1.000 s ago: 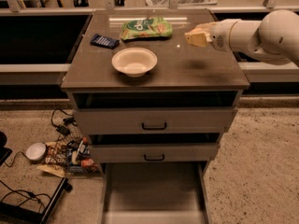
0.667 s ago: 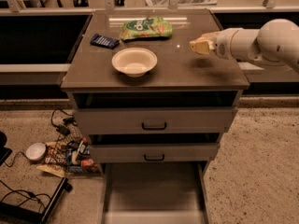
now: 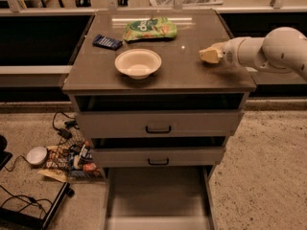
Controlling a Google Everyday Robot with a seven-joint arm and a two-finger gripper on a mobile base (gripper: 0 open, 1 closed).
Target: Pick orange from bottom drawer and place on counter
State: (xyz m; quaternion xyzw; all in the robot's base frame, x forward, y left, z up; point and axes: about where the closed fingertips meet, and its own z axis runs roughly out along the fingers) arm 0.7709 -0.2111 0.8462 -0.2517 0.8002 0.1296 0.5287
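The robot's gripper (image 3: 211, 55) hangs over the right side of the counter (image 3: 192, 75), just inside the right edge and roughly midway between the back and front edges. Its white arm (image 3: 273, 49) reaches in from beyond that edge. The pale tip of the gripper points toward the middle of the worktop. From this angle it cannot be told whether the gripper is open, closed or clamped on something, nor whether it touches the surface.

The orange does not show anywhere in this view. The bottom drawer (image 3: 158, 195) stands pulled well out below the front edge of the counter, its plain grey floor in sight. The two drawers above it, the top drawer (image 3: 120, 123) and the middle drawer (image 3: 192, 156), each with a black handle, sit slightly ajar, with a dark gap over each.

A white bowl (image 3: 138, 63) rests upright left of the worktop's centre, nearer the front edge and well apart from the gripper. A green snack bag (image 3: 150, 29) lies flat near the back edge, and a small dark blue packet (image 3: 107, 42) sits near the back left corner. On the floor to the cabinet's left are a heap of wrappers (image 3: 72, 159), black cables (image 3: 64, 126) and a round white object (image 3: 37, 155).
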